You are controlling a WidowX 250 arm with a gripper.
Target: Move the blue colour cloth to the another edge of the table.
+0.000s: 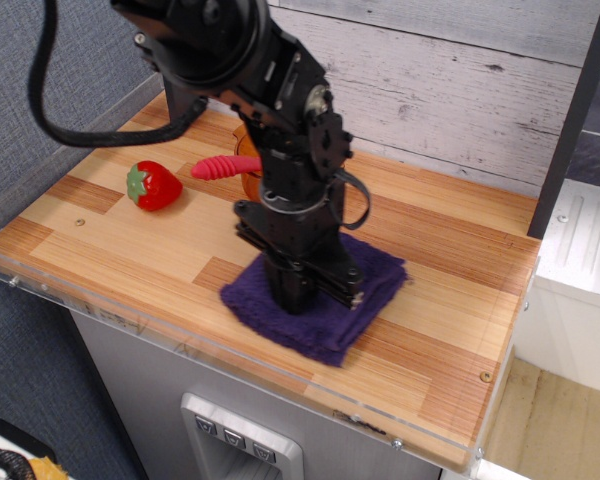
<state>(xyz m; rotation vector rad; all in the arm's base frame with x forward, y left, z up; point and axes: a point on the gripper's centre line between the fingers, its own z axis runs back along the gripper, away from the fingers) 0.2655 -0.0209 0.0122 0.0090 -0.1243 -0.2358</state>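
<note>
The blue colour cloth (355, 315), a folded dark blue-purple towel, lies flat near the front middle of the table (460, 300), the light striped wooden top. My black gripper (298, 297) points straight down and presses onto the left half of the cloth. Its fingertips are sunk in the fabric, so I cannot tell whether the jaws are open or shut. The arm hides the cloth's back left part.
A red strawberry toy (152, 185) sits at the left. A pink-red-handled spoon and an orange bowl (248, 170), mostly hidden by the arm, are behind. A clear acrylic rim (100, 310) edges the front. A grey plank wall stands behind.
</note>
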